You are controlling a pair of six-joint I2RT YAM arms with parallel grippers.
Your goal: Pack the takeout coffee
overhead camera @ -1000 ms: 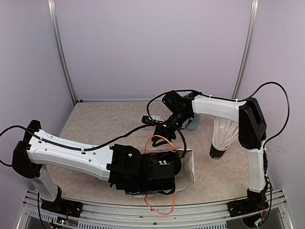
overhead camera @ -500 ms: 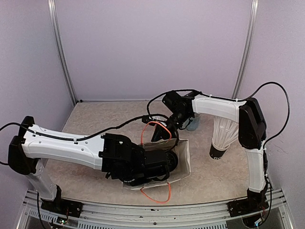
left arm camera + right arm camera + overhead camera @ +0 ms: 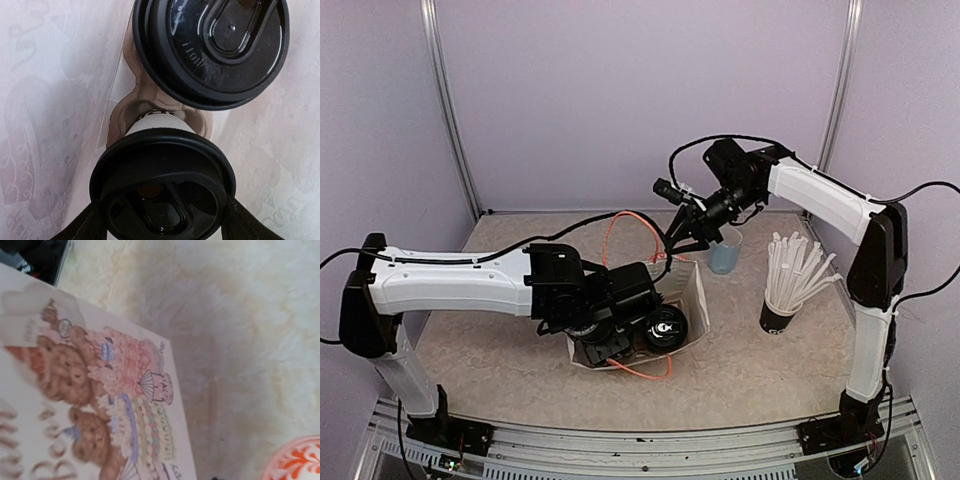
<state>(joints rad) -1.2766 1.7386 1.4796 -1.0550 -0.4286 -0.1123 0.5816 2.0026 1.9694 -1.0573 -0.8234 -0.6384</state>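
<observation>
Two cups are sitting inside the bag (image 3: pixel 698 300), both w/ black lids on, side by side in a brown carrier (image 3: pixel 150 100). The near cup (image 3: pixel 162 195) is standing between the fingers (image 3: pixel 82 227) of the L gripper (image 3: pixel 162 214). The fingers are pressing at both sides by the lid, so the L gripper is holding this cup w/ a rather wide opening. The far cup (image 3: pixel 210 45) is sitting just beside it, in the next hole of the carrier.

In the top view one lid (image 3: pixel 665 325) is showing through the bag's open mouth, and the L arm is reaching in from the bag's left side.

The bag is white, w/ bears and a cake printed on the outside, and it is resting on the table (image 3: pixel 520 250). An orange handle (image 3: pixel 620 222) is looping up at the bag's back.

The R gripper (image 3: pixel 682 228) is hanging over the bag's back-right corner, near the handle. Its jaws are partly open, but I cannot tell if they are touching sth.

A blue mug (image 3: pixel 724 256) is standing just behind-right of the bag. A straw cup (image 3: pixel 778 315) is standing farther to the bag's right, apart from it.
</observation>
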